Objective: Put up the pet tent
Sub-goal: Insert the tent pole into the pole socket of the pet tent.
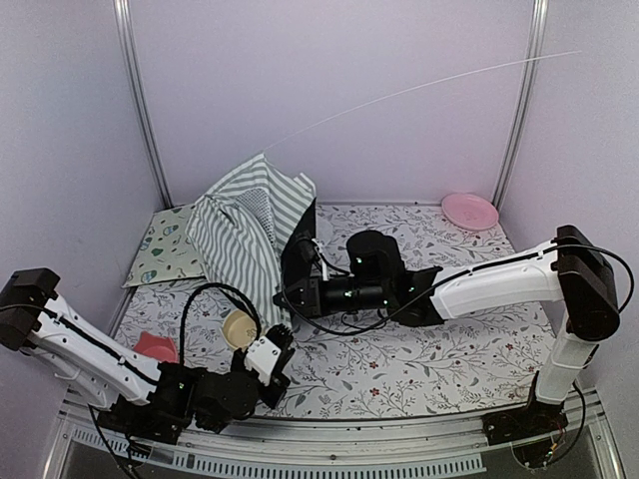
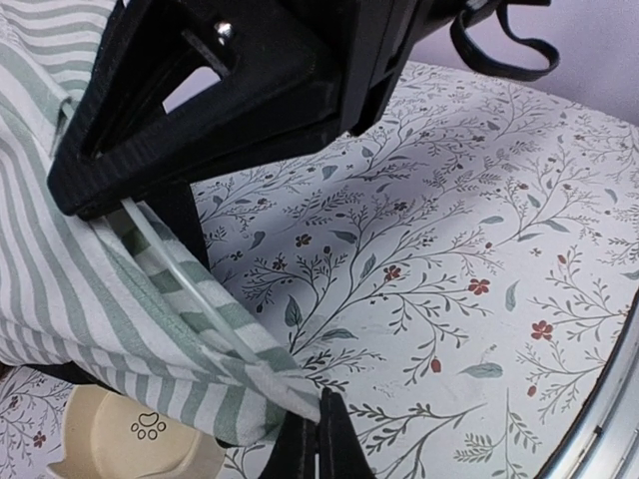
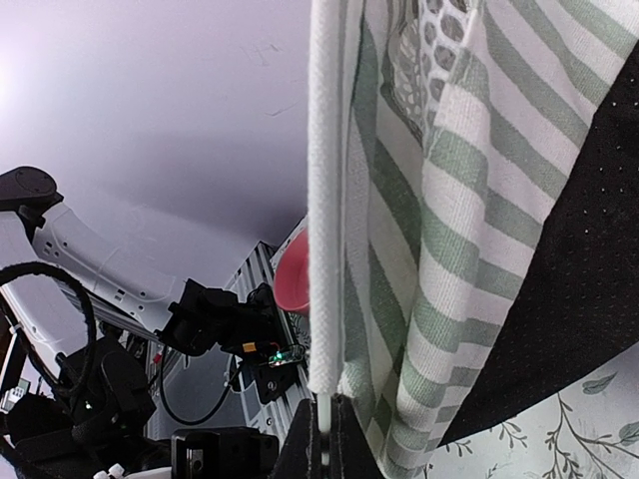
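Our left pincer [image 2: 318, 439] sits nearest, low over the front of the bench [image 1: 399, 369]. Its fingers are pressed together right at the corner of the striped hem of the pet tent [image 1: 245, 235]. The cloth touches the tips, but we cannot tell whether any of it is caught between them. Just beside that corner we see a cream bowl [image 1: 240, 327] with a paw print inside, and a red bowl [image 1: 155, 346] lies further left.

Further in, our right arm [image 1: 499, 274] reaches across from the right side. The right pincer [image 3: 319, 444] is clamped on a thin white pole [image 3: 321, 414] where it comes out of the bottom of a white sleeve [image 3: 321, 200] along the tent's edge. Striped cloth, a bit of lace [image 3: 439, 40] and a black mesh panel [image 3: 569, 299] hang just beside that sleeve.

The pet tent itself lies left of centre toward the back of the bench, a slumped fold of grey-green and white stripes rising to a point, not spread into shape. Its left edge lies against a cream mat [image 1: 165, 249] printed with teal shapes in the back left corner. A pink plate [image 1: 469, 211] sits well apart in the back right corner. From the tent's point the white pole runs up in a long thin arc across the far wall [image 1: 349, 50] toward the right upright [image 1: 517, 120].
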